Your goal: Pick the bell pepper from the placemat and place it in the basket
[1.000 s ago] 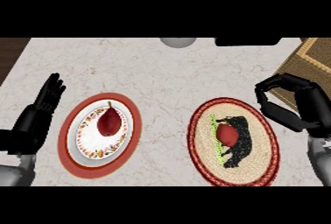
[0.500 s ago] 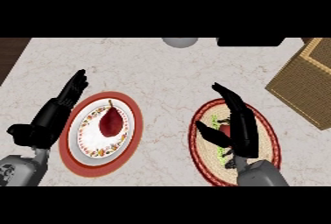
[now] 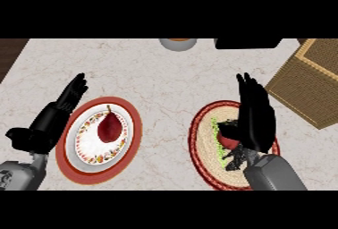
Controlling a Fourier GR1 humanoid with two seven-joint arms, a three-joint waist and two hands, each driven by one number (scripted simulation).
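While set on pale marble counter (image 3: 165, 89): brown wicker basket (image 3: 317, 80) up and right of round woven red-rimmed placemat (image 3: 204, 147), nothing seen inside. Left of placemat, white patterned plate (image 3: 82, 145) holding dark red pear (image 3: 109, 127). Over placemat, right hand (image 3: 256, 116), fingers straight, partly covering red bell pepper (image 3: 228, 140). Beside plate, left hand (image 3: 52, 118) open.

right hand (image 3: 256, 117) now over the placemat (image 3: 201, 142), a second ago off to its right with fingers curled, since then straightened and held just right of the bell pepper (image 3: 227, 140), hiding part of it. basket (image 3: 315, 80) more in view at upper right than before. left hand (image 3: 49, 121) shifted slightly rightward, closer to the plate (image 3: 84, 142), fingers open as before.
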